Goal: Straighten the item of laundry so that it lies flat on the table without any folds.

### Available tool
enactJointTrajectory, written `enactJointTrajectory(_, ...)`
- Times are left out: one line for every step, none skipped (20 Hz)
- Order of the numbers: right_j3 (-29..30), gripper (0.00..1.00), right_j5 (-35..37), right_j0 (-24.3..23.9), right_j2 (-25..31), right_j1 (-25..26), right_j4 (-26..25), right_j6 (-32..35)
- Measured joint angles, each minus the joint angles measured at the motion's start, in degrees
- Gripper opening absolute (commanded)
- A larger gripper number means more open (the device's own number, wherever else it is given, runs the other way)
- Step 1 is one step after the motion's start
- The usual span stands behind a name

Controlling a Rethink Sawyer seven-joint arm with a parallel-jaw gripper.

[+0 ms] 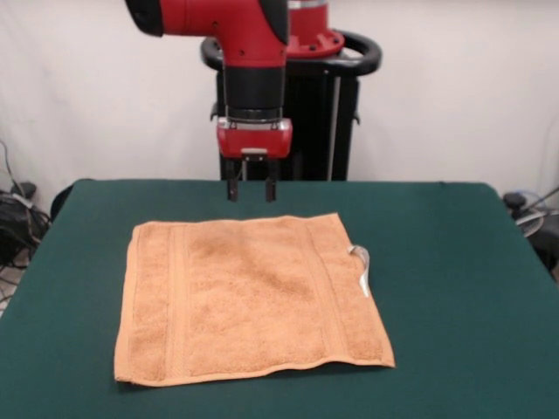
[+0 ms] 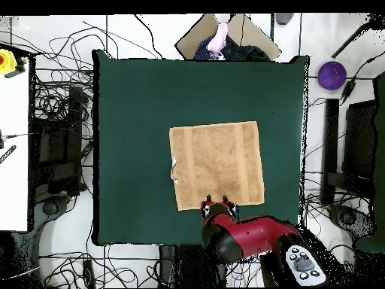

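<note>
Nothing crowds the towel (image 1: 249, 297) (image 2: 216, 165); gripper (image 1: 252, 189) hovers above its edge.

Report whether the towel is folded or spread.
Spread: the towel lies flat as a single layer on the table, all four corners showing.

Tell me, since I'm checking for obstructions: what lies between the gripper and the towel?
Nothing. In the front view the gripper hangs above the towel's far edge, with only bare green table behind the gap.

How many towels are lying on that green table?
1. The towel lies spread flat near the middle of the table, just in front of the tool. Nothing suggests another hidden beneath.
</note>
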Motion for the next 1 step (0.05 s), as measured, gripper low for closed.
enactJointTrajectory(0.00, 1.00, 0.00, 0.00, 0.00, -0.09, 0.00, 0.00)
